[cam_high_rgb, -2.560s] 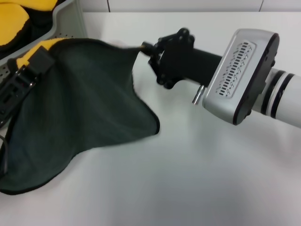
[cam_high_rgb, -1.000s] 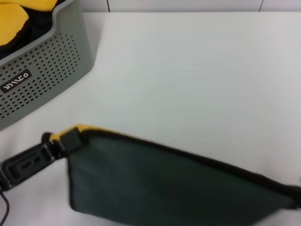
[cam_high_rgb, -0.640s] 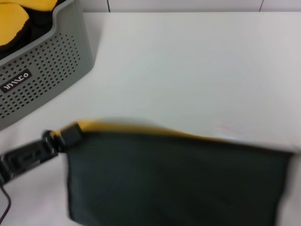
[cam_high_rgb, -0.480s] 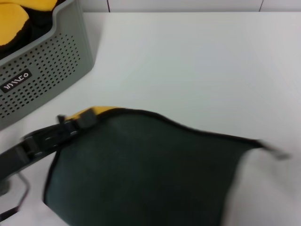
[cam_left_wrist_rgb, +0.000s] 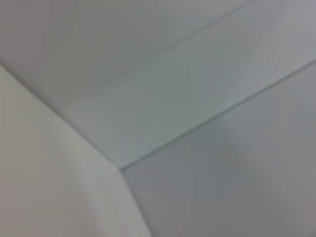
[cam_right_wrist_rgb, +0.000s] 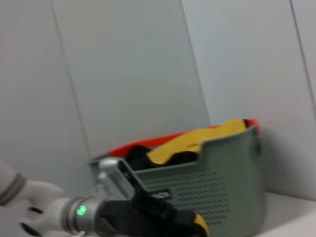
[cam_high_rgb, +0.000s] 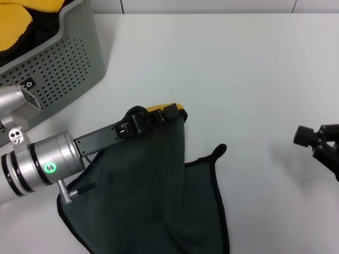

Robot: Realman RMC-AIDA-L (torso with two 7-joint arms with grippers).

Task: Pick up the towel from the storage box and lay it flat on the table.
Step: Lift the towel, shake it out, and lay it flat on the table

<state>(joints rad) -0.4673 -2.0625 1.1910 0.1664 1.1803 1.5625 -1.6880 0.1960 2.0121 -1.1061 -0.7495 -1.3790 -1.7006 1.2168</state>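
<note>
Head view, towel: the left gripper (cam_high_rgb: pixel 169 112) is clamped on a top corner of the towel (cam_high_rgb: pixel 153 196), yellow underside peeking there, so the cloth hangs and drapes, dark green face up, toward the near edge of the table (cam_high_rgb: pixel 222 69).
Head view, right gripper (cam_high_rgb: pixel 318 143): at the table's right edge, apart from the cloth; I cannot tell its finger state.
Head view, storage box (cam_high_rgb: pixel 63 58): far-left corner, more cloth inside.
Left wrist view: only blank wall panels.
Right wrist view: box behind the left gripper pinching the yellow corner.
</note>
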